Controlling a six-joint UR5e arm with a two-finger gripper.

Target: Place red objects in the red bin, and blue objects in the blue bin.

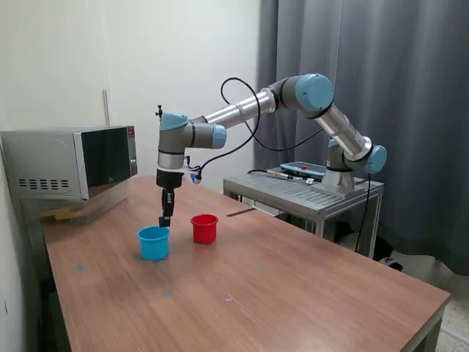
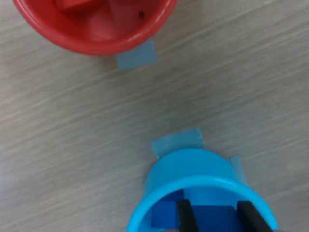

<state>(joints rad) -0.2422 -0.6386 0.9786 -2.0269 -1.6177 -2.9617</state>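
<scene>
Wrist view: hovering over the round light-blue plastic cup, hand pinching a small dark blue cube narrowly — looking light, rigid, gripping flat opposite faces.

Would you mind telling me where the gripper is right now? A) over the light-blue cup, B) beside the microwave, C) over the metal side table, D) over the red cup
A: in the exterior view the gripper hangs just above the light-blue cup, and the wrist view shows its fingers at that cup's mouth, with the red cup off to one side.
</scene>
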